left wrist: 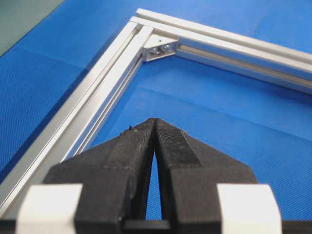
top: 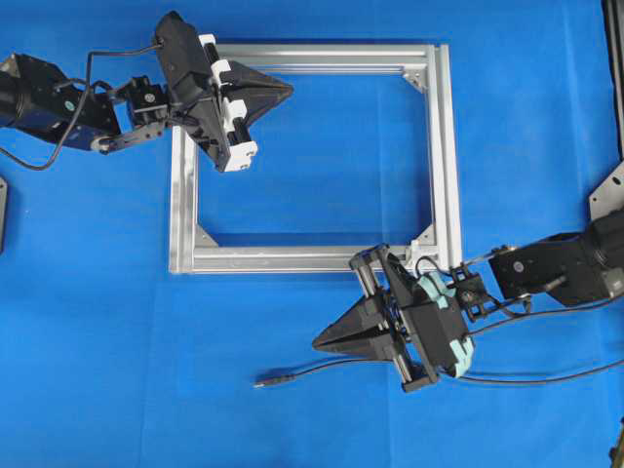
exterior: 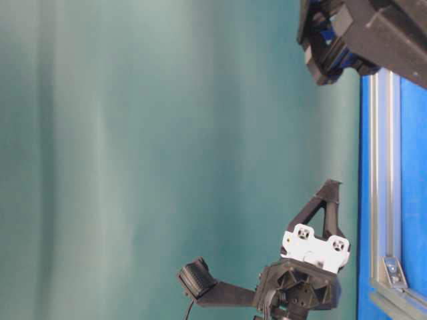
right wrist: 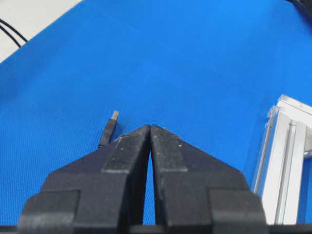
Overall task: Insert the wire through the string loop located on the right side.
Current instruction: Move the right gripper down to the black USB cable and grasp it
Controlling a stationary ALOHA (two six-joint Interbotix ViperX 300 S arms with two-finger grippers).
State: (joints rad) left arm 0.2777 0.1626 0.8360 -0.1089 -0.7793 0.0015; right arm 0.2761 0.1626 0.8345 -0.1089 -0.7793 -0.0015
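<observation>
Nothing threaded yet; both my grippers hang empty.

My right gripper (top: 327, 341) has its fingers pressed together just above the wire (top: 322, 369), lying ungrasped near the tabletop's front edge. Farther off, my left gripper (top: 283, 91), also closed, hovers over the frame (top: 444, 166). I can't make out the string loop. No readable writing.

silver aluminium frame (top: 444, 156) with corner brackets (top: 417, 74), blue mat (top: 146, 370)
</observation>
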